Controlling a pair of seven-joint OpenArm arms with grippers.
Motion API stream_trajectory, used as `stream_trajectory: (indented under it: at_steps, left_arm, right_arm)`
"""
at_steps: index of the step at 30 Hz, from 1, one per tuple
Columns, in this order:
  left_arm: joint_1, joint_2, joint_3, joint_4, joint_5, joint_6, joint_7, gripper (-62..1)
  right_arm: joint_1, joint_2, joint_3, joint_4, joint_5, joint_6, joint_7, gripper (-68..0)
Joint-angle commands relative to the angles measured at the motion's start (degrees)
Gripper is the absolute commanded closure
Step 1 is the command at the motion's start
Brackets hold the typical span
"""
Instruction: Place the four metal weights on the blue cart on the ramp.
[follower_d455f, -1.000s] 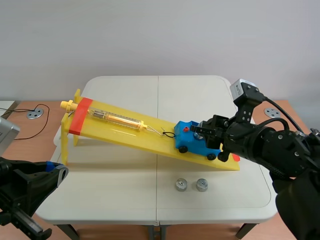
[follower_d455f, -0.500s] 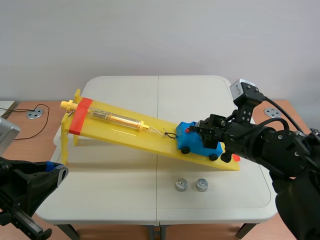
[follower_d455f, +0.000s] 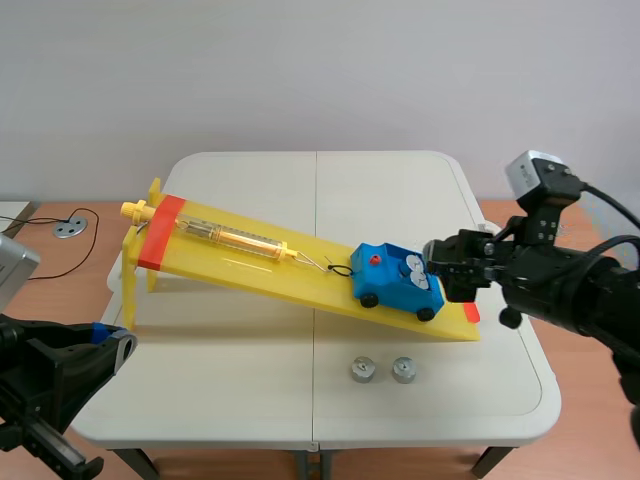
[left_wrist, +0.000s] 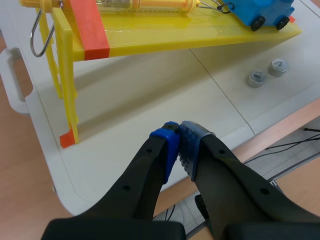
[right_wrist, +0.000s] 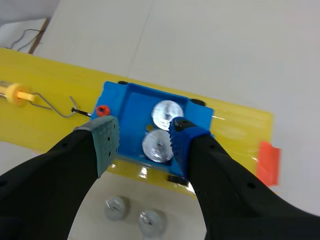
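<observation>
In the right wrist view the right gripper (right_wrist: 142, 137) has its blue-padded finger hiding the near corner of the blue cart (right_wrist: 132, 107), and the two weights (right_wrist: 116, 207) on the table under the fingers are kinda blurry. Way ahead of the left gripper (left_wrist: 181, 131), the blue cart's top runs out of frame, so its load can't be seen there.

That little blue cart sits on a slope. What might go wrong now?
The blue plastic cart seems held on the yellow ramp by a thin wire hook; a bump from the open right gripper might unhook it. The two round metal weights on the table might slip when gripped.
</observation>
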Motion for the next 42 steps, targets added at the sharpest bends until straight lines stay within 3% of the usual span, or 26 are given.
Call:
stream_trajectory:
  at_steps: [1, 10, 16, 21, 26, 42]
  left_arm:
    - [-1.7, 0.4, -0.9, 4.0, -3.0, -2.1, -4.7, -2.7]
    - [-1.7, 0.4, -0.9, 4.0, -3.0, -2.1, -4.7, -2.7]
    - [-1.8, 0.4, -0.9, 4.0, -3.0, -2.1, -4.7, -2.7]
    - [-1.8, 0.4, -0.9, 4.0, -3.0, -2.1, -4.7, -2.7]
    - [-1.8, 0.4, -0.9, 4.0, -3.0, -2.1, -4.7, -2.7]
    - [-1.8, 0.4, -0.9, 4.0, -3.0, -2.1, -4.7, -2.7]
  right_arm:
    - [0.7, 5.3, 1.1, 10.3, 5.5, 4.9, 5.5, -24.7]
    - [-8.5, 13.4, 1.1, 20.3, 5.5, 4.9, 4.3, -26.4]
    - [-13.9, 16.1, 1.1, 24.2, 4.9, 4.9, 3.7, -26.4]
    - [-15.0, 16.1, 0.1, 24.4, 0.7, 4.9, 4.3, -26.4]
    - [-14.8, 15.2, -4.0, 23.2, -5.5, 4.6, 8.7, -26.4]
    - [-6.2, 7.3, -16.5, 9.1, -21.0, -1.1, 17.4, -26.4]
